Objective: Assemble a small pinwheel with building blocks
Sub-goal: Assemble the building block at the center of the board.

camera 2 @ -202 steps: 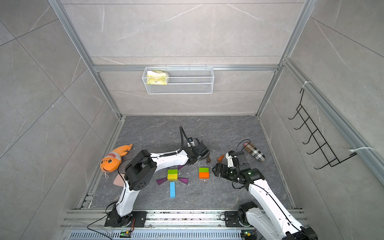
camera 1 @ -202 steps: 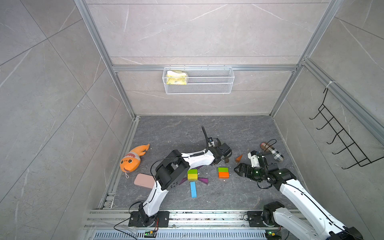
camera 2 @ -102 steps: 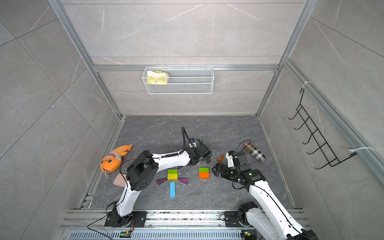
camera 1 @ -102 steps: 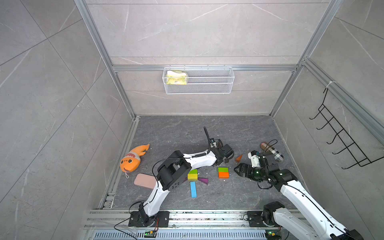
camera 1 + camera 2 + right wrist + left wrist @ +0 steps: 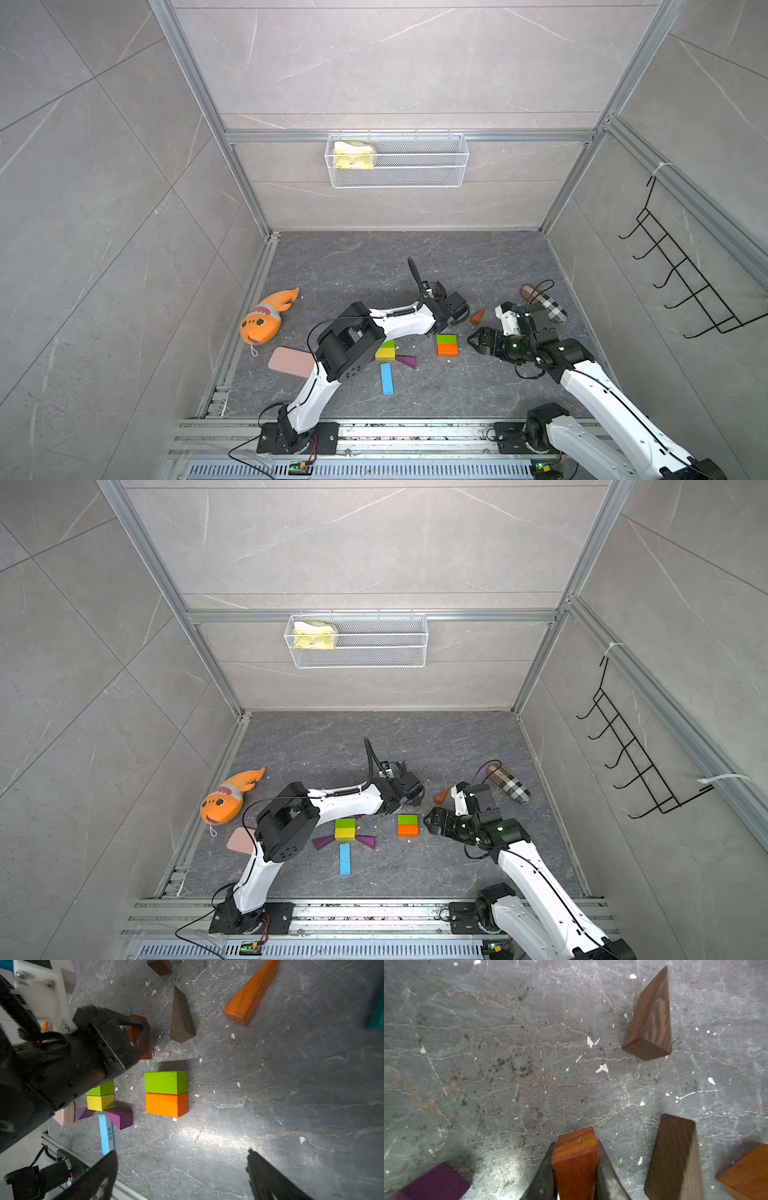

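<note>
Left gripper [image 5: 576,1145] clamps a red-brown wedge [image 5: 575,1167] between both jaws, just far of the green brick [image 5: 446,339] and orange brick [image 5: 447,350], which lie touching at centre; can't tell if the wedge touches the floor

Right gripper [image 5: 181,1154] has jaws spread wide with nothing between them, and sits low just right of that brick pair

Left of the pair, a second green brick [image 5: 345,824] touches a yellow brick [image 5: 345,834] on its near side; a purple wedge lies left [image 5: 322,842] and another right [image 5: 366,841] of the yellow, and a blue bar [image 5: 344,858] runs nearward from it

Orange wedge [image 5: 478,316] lies loose right of the left gripper; two dark brown wedges [image 5: 650,1022] [image 5: 675,1157] lie beside it

Plush fish [image 5: 266,320] far left, plaid pouch [image 5: 544,302] far right
</note>
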`<state>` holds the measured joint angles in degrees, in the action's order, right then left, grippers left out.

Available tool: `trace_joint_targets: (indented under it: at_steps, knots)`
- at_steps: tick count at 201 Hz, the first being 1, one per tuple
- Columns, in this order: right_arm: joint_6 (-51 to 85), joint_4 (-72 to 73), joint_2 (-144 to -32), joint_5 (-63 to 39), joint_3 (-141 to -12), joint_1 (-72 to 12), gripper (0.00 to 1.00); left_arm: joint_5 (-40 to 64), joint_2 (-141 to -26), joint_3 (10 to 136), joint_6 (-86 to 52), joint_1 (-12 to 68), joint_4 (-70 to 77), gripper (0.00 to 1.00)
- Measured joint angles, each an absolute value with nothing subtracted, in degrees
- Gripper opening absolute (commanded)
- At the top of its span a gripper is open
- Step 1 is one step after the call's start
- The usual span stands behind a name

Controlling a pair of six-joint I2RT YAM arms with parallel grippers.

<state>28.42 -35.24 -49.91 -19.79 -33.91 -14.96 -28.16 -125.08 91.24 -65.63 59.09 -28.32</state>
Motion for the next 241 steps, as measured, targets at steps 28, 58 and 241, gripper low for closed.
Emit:
trace_joint_targets:
  at_steps: [28, 58, 241]
  knots:
    - [28.4, -35.2, -49.9, -19.8, -33.9, -15.0, 0.97, -27.9, -125.4, 91.2, -66.4, 59.3, -28.7, 0.23]
    - [28.4, -35.2, -49.9, -19.9, -33.8, -15.0, 0.97, -27.9, -125.7, 91.3, -66.9, 59.4, -28.8, 0.33]
    - [28.3, -34.9, -50.8, -20.0, -33.6, -15.0, 0.97, -25.4, -124.3, 90.2, -67.5, 60.9, -28.7, 0.45]
